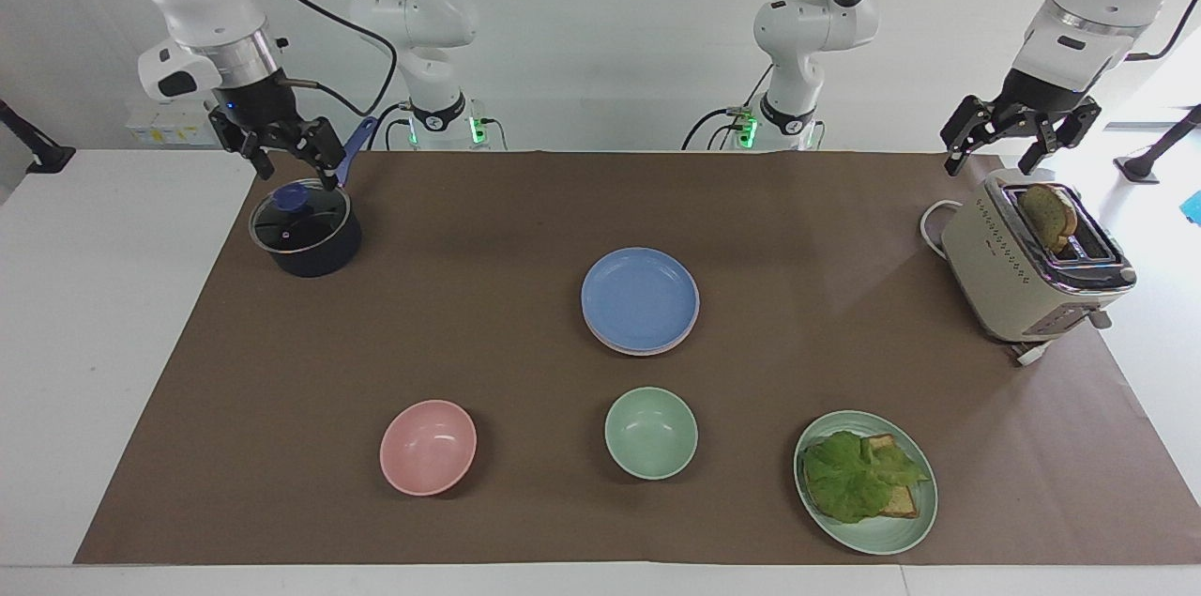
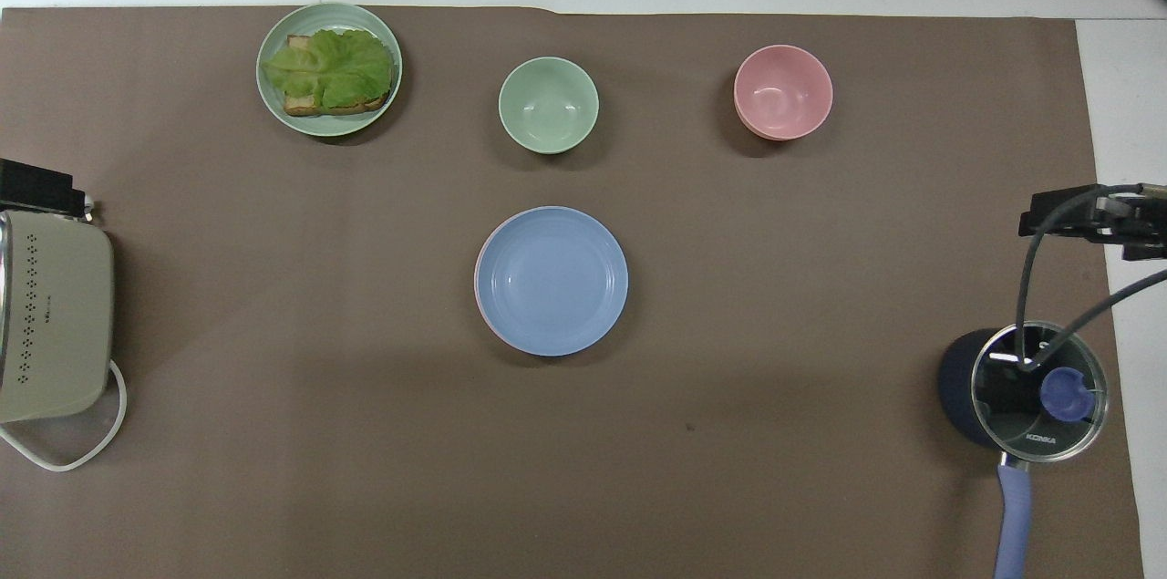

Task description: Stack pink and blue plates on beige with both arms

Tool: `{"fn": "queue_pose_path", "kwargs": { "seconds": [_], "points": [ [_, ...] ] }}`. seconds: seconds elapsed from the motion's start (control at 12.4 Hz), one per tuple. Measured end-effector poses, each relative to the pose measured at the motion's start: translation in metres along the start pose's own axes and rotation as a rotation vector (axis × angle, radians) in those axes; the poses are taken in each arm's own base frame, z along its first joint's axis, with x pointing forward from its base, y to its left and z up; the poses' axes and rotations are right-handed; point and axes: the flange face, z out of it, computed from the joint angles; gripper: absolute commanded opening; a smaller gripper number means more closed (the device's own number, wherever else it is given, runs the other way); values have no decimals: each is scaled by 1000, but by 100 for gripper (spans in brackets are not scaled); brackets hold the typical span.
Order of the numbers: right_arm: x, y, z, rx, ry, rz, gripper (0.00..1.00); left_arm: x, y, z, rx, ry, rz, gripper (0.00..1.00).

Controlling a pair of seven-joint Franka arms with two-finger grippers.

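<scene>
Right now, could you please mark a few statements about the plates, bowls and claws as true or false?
1. The blue plate lies on top of the plate stack. True.
2. The right claw grips the blue plate. False: it hangs open over the lidded pot.
3. The green bowl is farther from the robots than the stack. True.
4. The left claw holds the toast. False: it hangs open above the toaster, apart from the toast.
5. The pink bowl sits on the stack. False: it stands alone on the mat.
</scene>
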Motion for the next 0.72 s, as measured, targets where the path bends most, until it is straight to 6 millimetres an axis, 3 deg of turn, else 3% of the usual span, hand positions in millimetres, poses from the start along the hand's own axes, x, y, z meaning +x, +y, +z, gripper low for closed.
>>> {"fn": "queue_pose_path", "kwargs": {
  "seconds": [0.24,0.48,0.72],
  "points": [
    [8,-10,-15,-23,-58,-19,100,0,0,0,0,0,0,100],
    [22,-16,-17,-24,-70,-37,100,0,0,0,0,0,0,100],
    [21,-22,-19,-23,-72,-58,100,0,0,0,0,0,0,100]
  ]
}}
